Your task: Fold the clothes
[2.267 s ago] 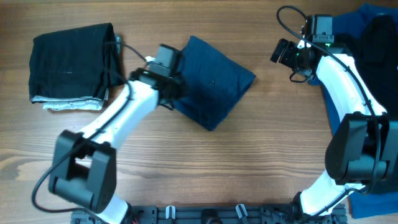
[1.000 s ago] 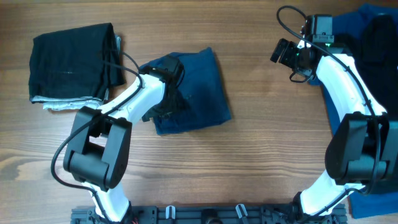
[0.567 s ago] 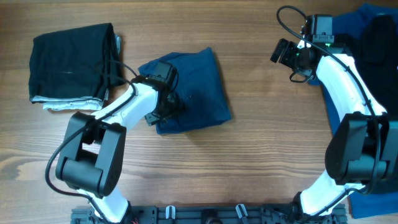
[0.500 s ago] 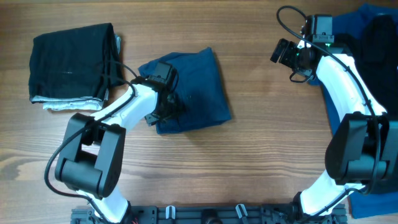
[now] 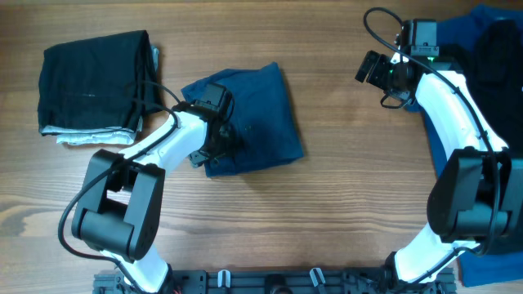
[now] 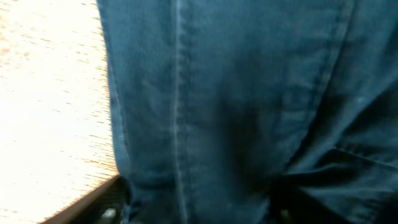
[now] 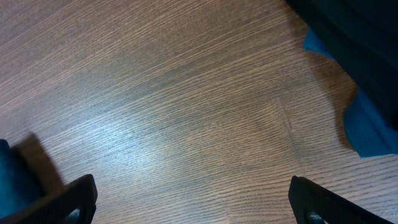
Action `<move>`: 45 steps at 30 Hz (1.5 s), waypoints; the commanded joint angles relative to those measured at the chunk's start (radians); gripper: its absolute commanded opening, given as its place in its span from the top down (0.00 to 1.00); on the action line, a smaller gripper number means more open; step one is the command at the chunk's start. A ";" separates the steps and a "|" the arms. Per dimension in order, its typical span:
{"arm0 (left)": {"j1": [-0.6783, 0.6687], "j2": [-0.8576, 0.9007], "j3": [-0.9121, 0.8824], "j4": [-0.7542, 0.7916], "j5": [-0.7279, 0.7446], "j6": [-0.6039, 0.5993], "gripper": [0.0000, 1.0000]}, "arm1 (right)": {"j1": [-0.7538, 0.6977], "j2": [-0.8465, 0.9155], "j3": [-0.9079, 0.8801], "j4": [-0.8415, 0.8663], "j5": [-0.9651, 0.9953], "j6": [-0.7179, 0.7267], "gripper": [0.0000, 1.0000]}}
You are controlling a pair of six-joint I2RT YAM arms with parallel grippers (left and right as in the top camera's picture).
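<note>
The navy shorts point(image 5: 253, 114) are lying folded into a rough rectangle just left of the middle of the overhead frame, flat on the desk point(image 5: 343, 204). The left gripper point(image 5: 214, 139) is sitting on the shorts' left edge. In the left wrist view, seamed navy cloth is filling most of the frame, with bare wood at the left, and the jaw tips are showing at the bottom edge, apart on either side of a strip of the fabric, but I cannot tell whether they are pinching the fabric or only pressing on it.

The right gripper point(image 5: 369, 67) is hanging over bare wood at the upper right, its jaws spread wide with nothing between them. Beyond it, at the right edge, a pile point(image 5: 490, 49) of black and brighter blue clothes is waiting unfolded. At the upper left, a black garment point(image 5: 94, 77) is lying folded on top of a pale garment point(image 5: 90, 137).

The step in hand looks like finishing and tidying this fold, perhaps before sliding the shorts toward the stack at the upper left. To do it well, the left arm should be keeping the layers together near that left edge, moving low and slowly so the top layer is not dragging open, and letting go only once the edges are lying square.
</note>
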 commanded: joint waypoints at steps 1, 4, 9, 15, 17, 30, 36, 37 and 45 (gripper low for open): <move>-0.002 0.069 -0.070 -0.016 0.012 0.003 0.40 | 0.003 0.004 0.000 0.002 0.018 0.015 0.00; -0.002 0.069 -0.070 -0.015 0.012 0.003 0.63 | 0.003 0.004 -0.001 0.002 0.018 0.015 0.01; -0.002 0.069 -0.070 -0.016 0.012 0.003 0.96 | 0.003 0.004 -0.001 0.002 0.018 0.015 0.00; -0.002 0.059 -0.027 -0.030 -0.028 0.092 0.96 | 0.003 0.004 0.000 0.002 0.018 0.015 0.00; -0.002 0.041 0.028 -0.063 -0.069 0.139 0.96 | 0.003 0.004 0.000 0.002 0.018 0.014 0.01; 0.003 -0.164 0.366 -0.133 -0.335 0.345 0.96 | 0.003 0.004 -0.001 0.002 0.018 0.014 0.01; 0.111 -0.209 0.470 -0.122 -0.341 0.475 0.96 | 0.003 0.004 0.000 0.002 0.018 0.015 0.01; 0.140 -0.209 0.480 -0.109 -0.340 0.501 0.96 | 0.003 0.004 -0.001 0.002 0.018 0.015 0.01; 0.350 -0.209 0.542 0.165 -0.321 0.670 0.96 | 0.003 0.004 0.000 0.002 0.018 0.015 0.01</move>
